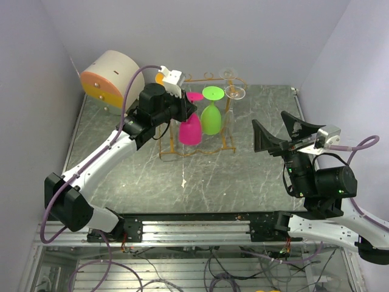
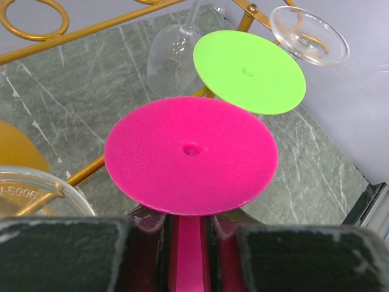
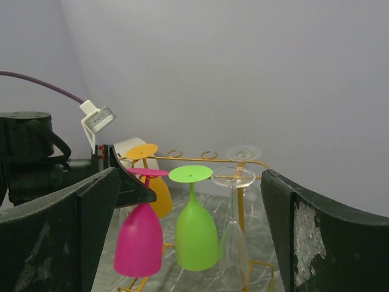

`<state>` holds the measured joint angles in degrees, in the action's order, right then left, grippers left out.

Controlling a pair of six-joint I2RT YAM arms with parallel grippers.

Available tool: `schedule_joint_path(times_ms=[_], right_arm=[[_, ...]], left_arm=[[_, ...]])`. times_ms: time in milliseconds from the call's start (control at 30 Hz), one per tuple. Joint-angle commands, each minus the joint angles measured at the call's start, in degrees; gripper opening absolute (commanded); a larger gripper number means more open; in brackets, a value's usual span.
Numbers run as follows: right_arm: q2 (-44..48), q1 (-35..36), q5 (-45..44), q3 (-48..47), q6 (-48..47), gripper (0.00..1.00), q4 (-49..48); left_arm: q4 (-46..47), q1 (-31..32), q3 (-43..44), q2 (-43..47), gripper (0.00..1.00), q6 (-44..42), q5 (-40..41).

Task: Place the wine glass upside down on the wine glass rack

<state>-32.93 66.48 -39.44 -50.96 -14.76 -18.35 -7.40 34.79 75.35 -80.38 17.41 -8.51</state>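
We see left jaws gripping the pink wine glass (image 1: 189, 131) stem at the wine glass rack (image 3: 200, 159), right jaws open. Sloppy release could knock green glass (image 1: 211, 118) there.

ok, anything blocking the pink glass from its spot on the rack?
Nothing visible. The left gripper holds the pink wine glass by its stem, upside down, at the wine glass rack, between the orange glass and the green glass.
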Motion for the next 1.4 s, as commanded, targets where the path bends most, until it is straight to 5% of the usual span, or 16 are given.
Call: schedule_joint_path(times_ms=[0, 167, 600, 1367], right_arm=[[0.57, -0.08, 0.94, 0.16, 1.07, 1.0, 0.87], [0.68, -0.07, 1.11, 0.0, 1.48, 1.0, 1.46], [0.02, -0.12, 2.0, -0.28, 2.42, 0.99, 1.58], [-0.75, -0.14, 3.65, -1.2, 4.68, 0.98, 2.66]], left_arm=[[2.53, -0.96, 1.73, -0.92, 0.07, 1.27, 1.96], [2.51, -1.19, 0.81, -0.39, 0.1, 1.76, 1.73], [0.68, -1.23, -2.78, 4.11, 0.4, 1.85, 2.18], [0.55, -1.92, -0.73, 4.18, 0.42, 2.63, 2.37]])
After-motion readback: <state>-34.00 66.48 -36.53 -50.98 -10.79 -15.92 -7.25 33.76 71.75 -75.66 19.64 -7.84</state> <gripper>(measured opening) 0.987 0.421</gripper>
